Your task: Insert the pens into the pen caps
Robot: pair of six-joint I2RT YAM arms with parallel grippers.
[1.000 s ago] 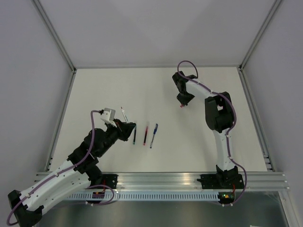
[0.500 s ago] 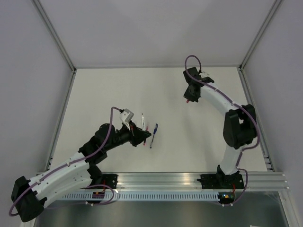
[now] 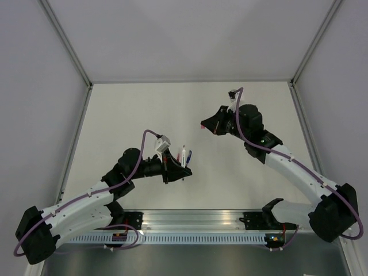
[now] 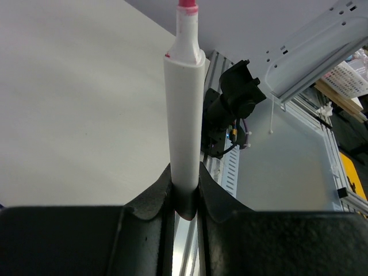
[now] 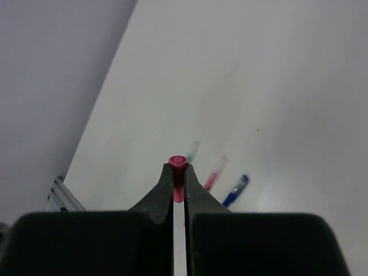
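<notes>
Pen (image 4: 184, 115), clamped tip-out in our left gripper (image 4: 185, 179), sits near-left of the cap (image 5: 177, 163) pinched in our right gripper (image 5: 178, 179); a gap separates them.

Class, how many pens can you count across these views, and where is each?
4. A white pen is held in the left tool. A green pen, a red pen and a blue pen lie side by side on the table, blurred.

Landmark: held pen (image 4: 184, 115), lodged between the fingers of the left gripper (image 4: 186, 179), above the table (image 3: 132, 109). Right of it and farther back, well apart: cap (image 5: 177, 161), pinched at the fingertips of the right gripper (image 5: 178, 170). Beneath and just beside the held pen: three loose pens (image 5: 215, 172), side by side on the table, one showing just right of it from above.
</notes>
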